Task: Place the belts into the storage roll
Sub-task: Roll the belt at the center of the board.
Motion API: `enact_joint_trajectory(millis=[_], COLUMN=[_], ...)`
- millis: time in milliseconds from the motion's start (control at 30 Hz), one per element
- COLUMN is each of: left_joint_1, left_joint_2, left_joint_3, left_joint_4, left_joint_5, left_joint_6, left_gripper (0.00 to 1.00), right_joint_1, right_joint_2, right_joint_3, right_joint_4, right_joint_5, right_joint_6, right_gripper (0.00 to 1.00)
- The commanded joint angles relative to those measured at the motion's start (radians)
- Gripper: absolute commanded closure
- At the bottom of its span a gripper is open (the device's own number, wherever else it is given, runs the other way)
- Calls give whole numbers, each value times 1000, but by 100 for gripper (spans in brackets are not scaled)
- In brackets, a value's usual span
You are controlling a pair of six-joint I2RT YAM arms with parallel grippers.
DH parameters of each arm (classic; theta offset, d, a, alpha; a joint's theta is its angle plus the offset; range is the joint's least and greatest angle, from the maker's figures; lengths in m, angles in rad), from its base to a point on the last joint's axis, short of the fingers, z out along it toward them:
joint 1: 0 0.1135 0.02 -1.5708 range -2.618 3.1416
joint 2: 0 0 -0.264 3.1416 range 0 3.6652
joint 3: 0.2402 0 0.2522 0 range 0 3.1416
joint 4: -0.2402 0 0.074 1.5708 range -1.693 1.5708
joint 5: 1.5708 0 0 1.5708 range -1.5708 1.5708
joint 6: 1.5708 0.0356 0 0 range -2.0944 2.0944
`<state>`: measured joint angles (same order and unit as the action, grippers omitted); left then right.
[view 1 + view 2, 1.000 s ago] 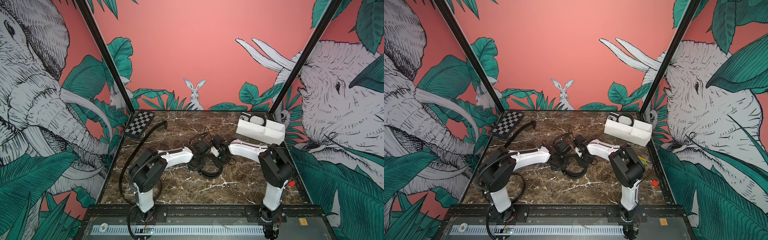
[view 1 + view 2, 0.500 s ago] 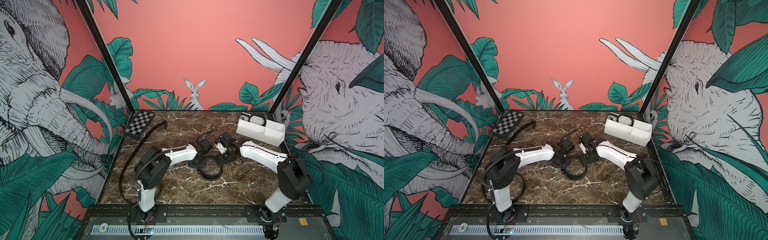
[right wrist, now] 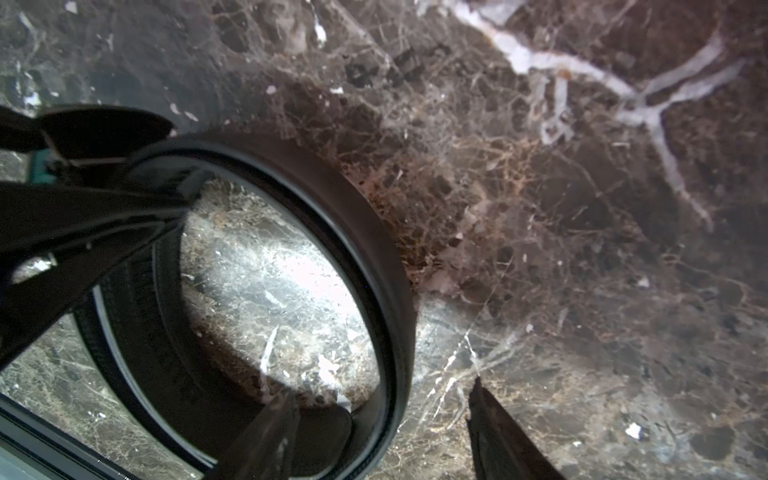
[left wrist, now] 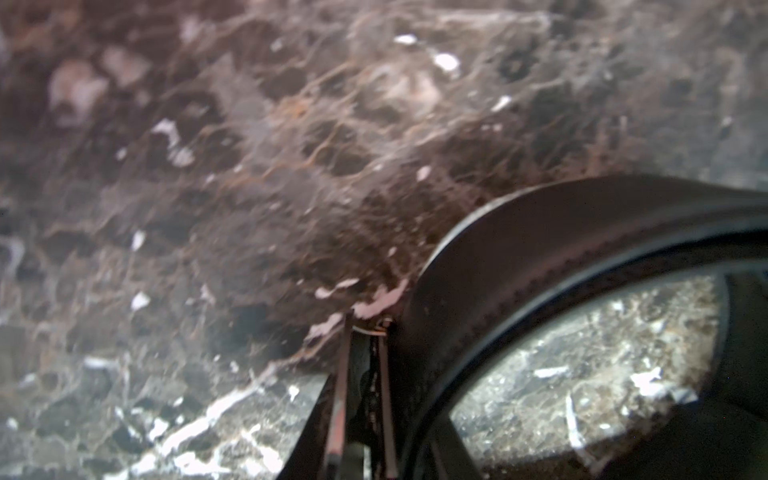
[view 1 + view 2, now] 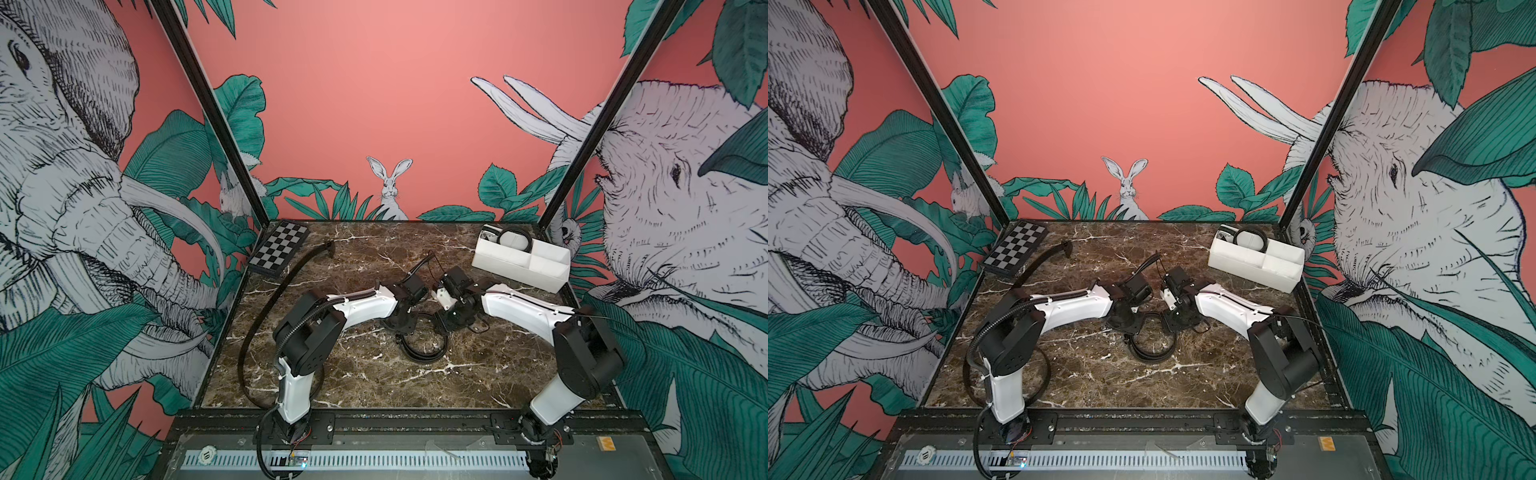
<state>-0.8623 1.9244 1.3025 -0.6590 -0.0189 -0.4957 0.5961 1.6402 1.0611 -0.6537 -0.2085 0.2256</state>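
Mid-table, the right gripper [image 3: 382, 388] has its fingers spread wide, straddling the wall of the coiled belt [image 3: 374, 232]: one finger is inside the ring and one outside, neither clearly touching. Left gripper [image 4: 368, 328] fingers sit nearly together, tips against the belt's outer face; can't tell if they pinch it. Belt stands on edge on the marble table [image 5: 357, 257], ring opening up, no clear long axis; storage roll [image 5: 511, 262] sits back right, a second belt [image 5: 515, 240] coiled in its end compartment nearest the back wall.
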Motion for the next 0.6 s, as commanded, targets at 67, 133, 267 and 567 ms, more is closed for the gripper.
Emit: enact_joint_trajectory(millis=[67,133,267,567], left_joint_1=[3,3,3,5], left_joint_2=[20,25,29,29], left_joint_3=[44,50,55,61], left_joint_4=[-30,-35,-37,-49], left_joint_5=[-14,-21,-32,-40], left_joint_6=[107,117,128,162], left_gripper=[100,100,100,100], right_joint_1=[-2,-2,-2,-2], right_joint_2=[-12,-8,0,26], right_joint_3=[-18,-21,-21,-7], right_joint_4=[11,10,12,3], right_joint_5=[-19,-19,-25,-36], right_joint_6=[-19,-20,-21,-28], right_gripper=[36,36,36,36])
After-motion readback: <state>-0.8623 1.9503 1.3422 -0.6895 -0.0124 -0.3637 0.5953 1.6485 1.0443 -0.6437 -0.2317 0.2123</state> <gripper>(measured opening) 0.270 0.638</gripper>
